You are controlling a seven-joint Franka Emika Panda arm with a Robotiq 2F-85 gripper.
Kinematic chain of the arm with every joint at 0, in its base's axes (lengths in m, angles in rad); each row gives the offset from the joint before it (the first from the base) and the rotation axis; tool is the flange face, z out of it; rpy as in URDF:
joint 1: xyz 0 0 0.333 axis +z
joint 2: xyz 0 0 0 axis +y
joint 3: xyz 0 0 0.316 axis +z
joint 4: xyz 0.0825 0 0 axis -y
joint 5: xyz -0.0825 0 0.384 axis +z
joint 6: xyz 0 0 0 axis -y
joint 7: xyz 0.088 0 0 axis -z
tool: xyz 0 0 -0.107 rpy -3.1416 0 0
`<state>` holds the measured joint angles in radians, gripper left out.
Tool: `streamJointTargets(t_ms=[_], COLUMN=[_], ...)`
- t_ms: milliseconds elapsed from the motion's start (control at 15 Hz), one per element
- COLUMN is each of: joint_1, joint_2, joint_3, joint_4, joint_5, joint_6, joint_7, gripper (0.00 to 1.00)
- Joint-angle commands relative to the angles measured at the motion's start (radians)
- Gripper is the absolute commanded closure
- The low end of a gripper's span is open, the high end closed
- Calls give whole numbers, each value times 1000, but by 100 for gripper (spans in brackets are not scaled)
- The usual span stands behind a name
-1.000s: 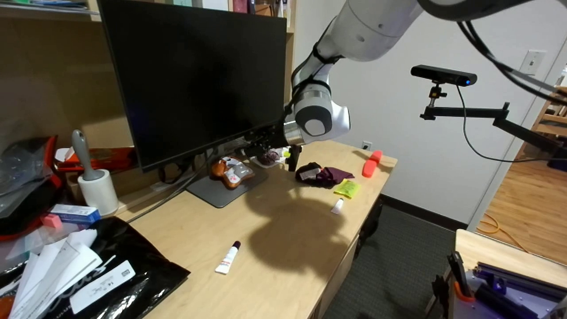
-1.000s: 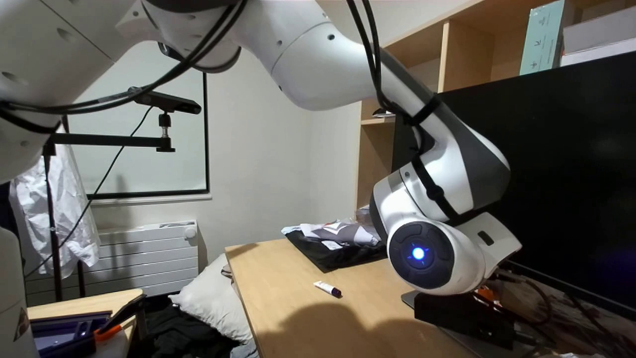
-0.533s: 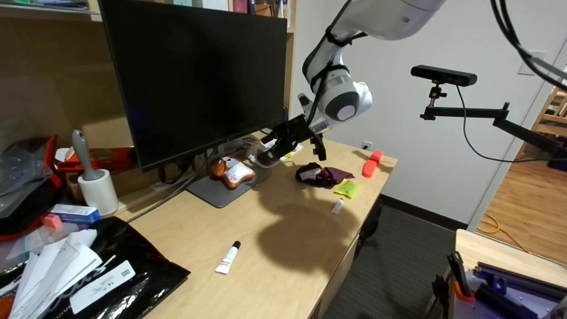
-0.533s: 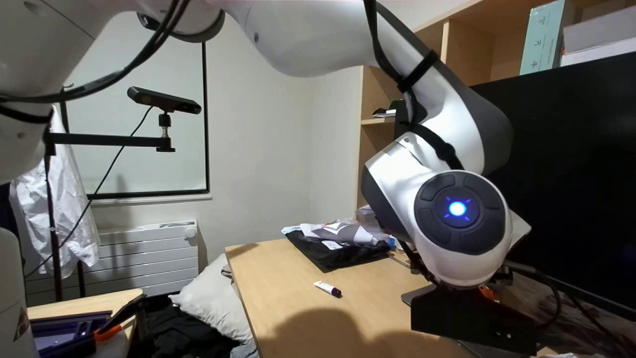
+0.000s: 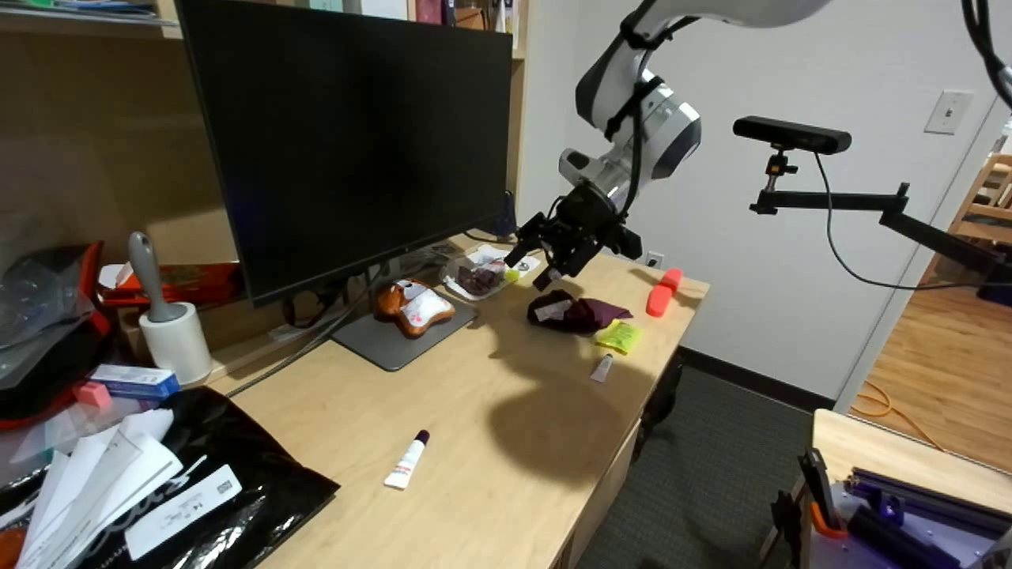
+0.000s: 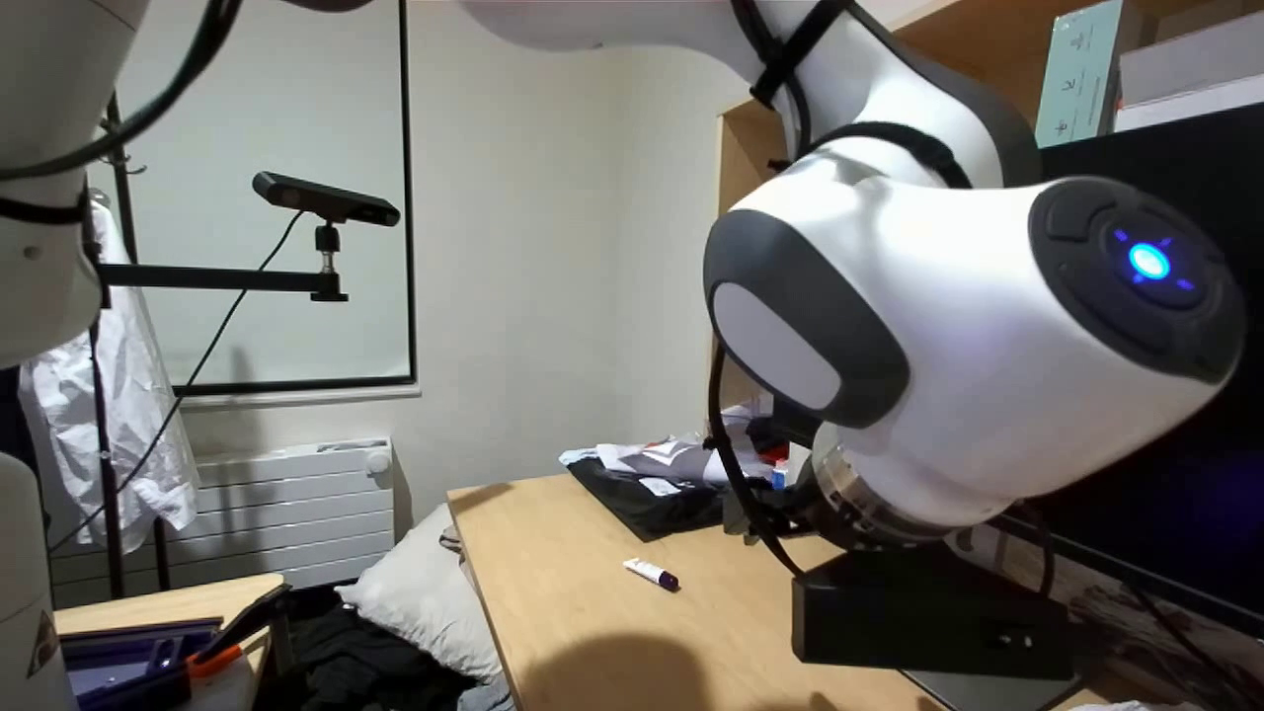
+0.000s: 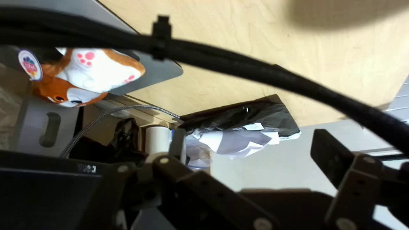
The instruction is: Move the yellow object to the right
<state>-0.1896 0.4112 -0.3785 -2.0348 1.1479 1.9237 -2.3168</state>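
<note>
In an exterior view, the gripper (image 5: pixel 528 269) hangs above the desk (image 5: pixel 474 514), jaws spread apart; the yellow packet (image 5: pixel 620 337) lies below and right of them. In an exterior view, a white tube (image 6: pixel 650 573) lies lower left of the mostly hidden jaws. In the wrist view, a plush toy (image 7: pixel 99 70) sits upper left of the parted fingers (image 7: pixel 330 156).

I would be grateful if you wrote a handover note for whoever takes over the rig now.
Gripper: open, holding nothing, raised above the desk.
Yellow packet, presumably the target: lying on the desk near an edge, between the dark purple cloth and a small white tube.
Done: nothing I can confirm; the packet is not gripped, and the pictures cannot settle whether the move is made.
Left: if not, probably line up over it, close on it and carry it right; check whose right is meant.
</note>
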Motion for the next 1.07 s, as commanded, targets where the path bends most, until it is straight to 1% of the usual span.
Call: streamJointTargets(t_ms=[0, 267, 333, 400, 467, 533, 600, 800, 867, 933, 1000], joint_1=[-62, -62, -51, -54, -51, -57, -55, -48, -42, -40, -59], joint_2=[-20, -31, -38, -42, -58, -70, -97, -140, -160, -172, -110], joint_3=[62, 71, 71, 78, 90, 102, 111, 134, 135, 136, 147], joint_4=[1, -7, -14, -17, -38, -52, -90, -159, -182, -194, -128], joint_5=[-32, -52, -132, -182, -178, -155, -110, -70, -86, -114, -115], joint_6=[7, -3, -12, -15, 62, 106, 184, 371, 429, 455, 389], joint_7=[8, 6, -49, -62, -98, -130, -162, -251, -272, -264, -211], gripper=[0, 0, 0, 0, 0, 0, 0, 0, 0, 0, 0])
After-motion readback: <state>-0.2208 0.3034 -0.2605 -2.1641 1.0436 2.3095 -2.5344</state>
